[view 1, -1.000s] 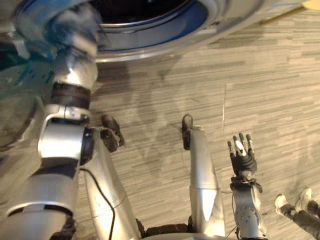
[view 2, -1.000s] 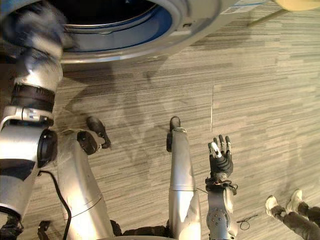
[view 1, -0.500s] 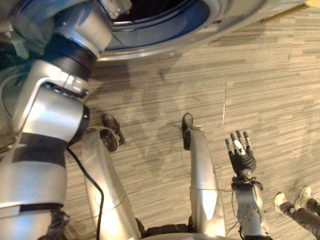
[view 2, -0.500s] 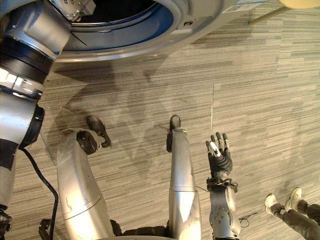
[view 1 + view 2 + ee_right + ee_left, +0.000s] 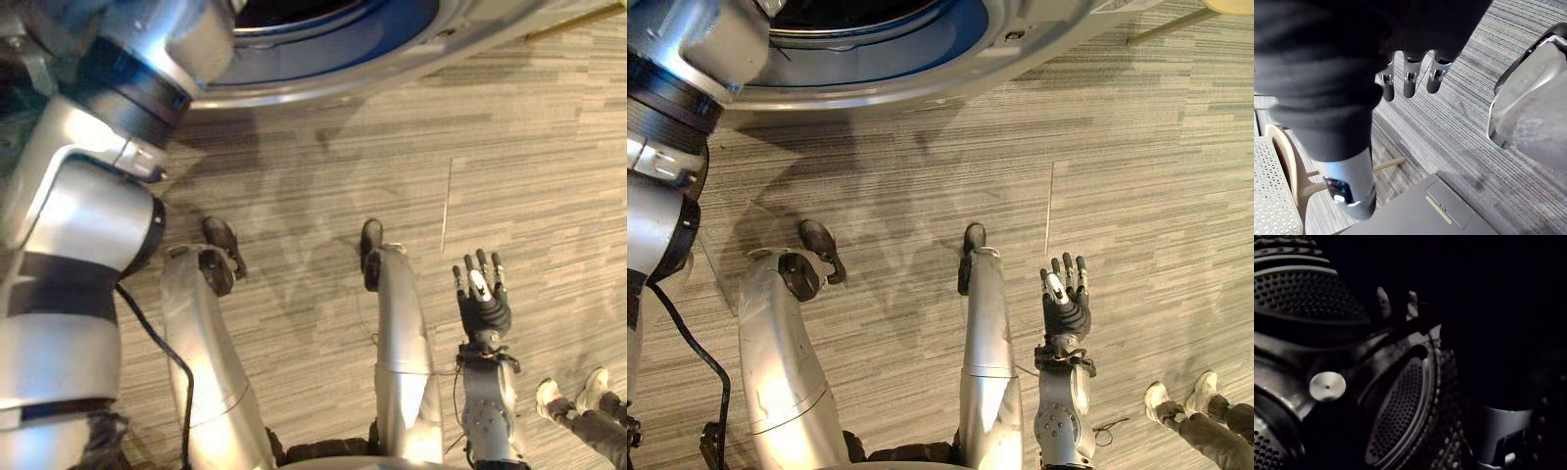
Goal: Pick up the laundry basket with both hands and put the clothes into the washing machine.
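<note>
Starting from the washing machine (image 5: 411, 57): round mouth (image 5: 862, 12) with a blue seal (image 5: 387, 29), lying ahead of and above the right hand. Reaching through that mouth with the left hand (image 5: 1411, 304), deep in the dark drum (image 5: 1400, 421) and close to its perforated wall. This hand is fully open and holds no cloth. Cannot tell whether clothes lie in the drum, too dark there. Hanging low and well apart from the mouth: the right hand (image 5: 482, 304), fingers (image 5: 1409, 84) straight and a little spread, holding nothing, with floor (image 5: 509, 147) beneath. Judging from this, the left hand by far the nearer one to the drum. Any next move there probably best made along the drum's axis, straight through the mouth and clear of the seal. Behind the right hand, a person's shoes (image 5: 570, 394) on the floor.
</note>
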